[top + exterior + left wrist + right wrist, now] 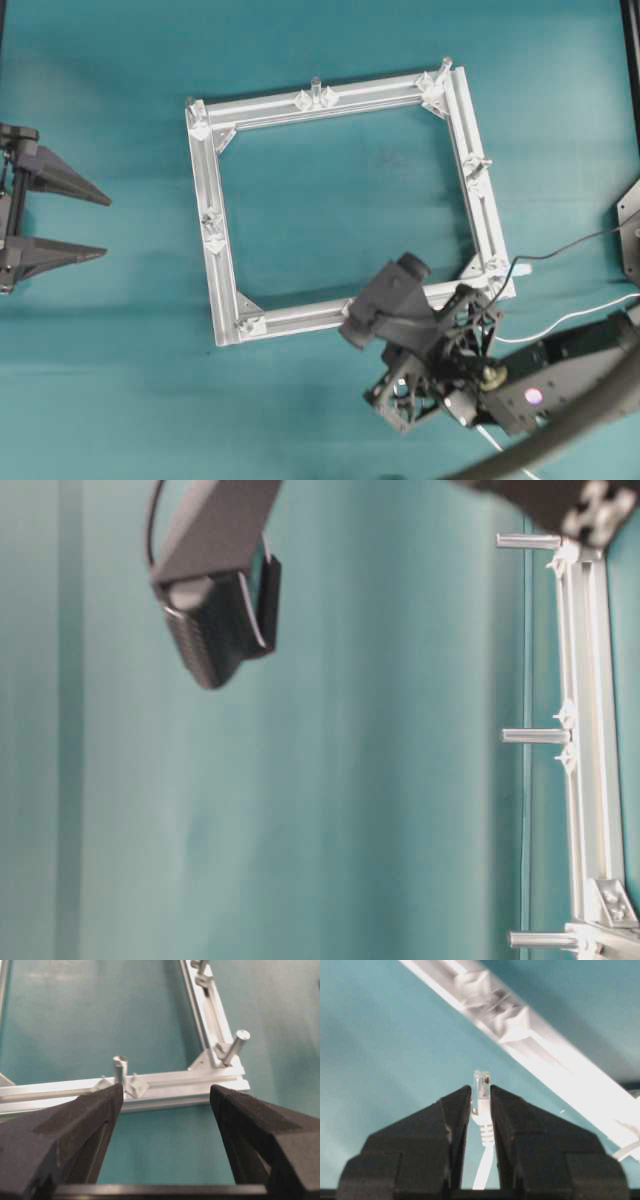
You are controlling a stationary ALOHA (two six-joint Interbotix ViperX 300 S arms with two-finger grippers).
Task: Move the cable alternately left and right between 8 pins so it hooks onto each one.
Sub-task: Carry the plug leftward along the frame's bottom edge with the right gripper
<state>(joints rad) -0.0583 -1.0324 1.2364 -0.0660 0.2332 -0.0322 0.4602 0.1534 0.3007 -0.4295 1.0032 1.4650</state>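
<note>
Pinching the cable (483, 1110) just behind its clear plug tip, the right gripper (481, 1097) has its jaws pressed in on the white cord so that the plug pokes out ahead of the fingertips, which I take to be the grip that lets the end be steered around a pin. From above, that arm sits over the near right corner of the silver frame (212, 262), and the slack cord trails away to the right across the teal counter (110, 400). The cable's other end already looks to run around the near right corner pin, so I judge the weaving has only just started. The pins (316, 86) stand upright on little brackets around the rails; I can pick out several but not count all eight, since the arm covers one corner. The left gripper (100, 225) hangs well off to the left of the frame with its jaws spread wide and nothing between them; its own camera looks between the fingers (75, 1125) at a pin on the near rail, probably waiting to take over or steady the cord.
</note>
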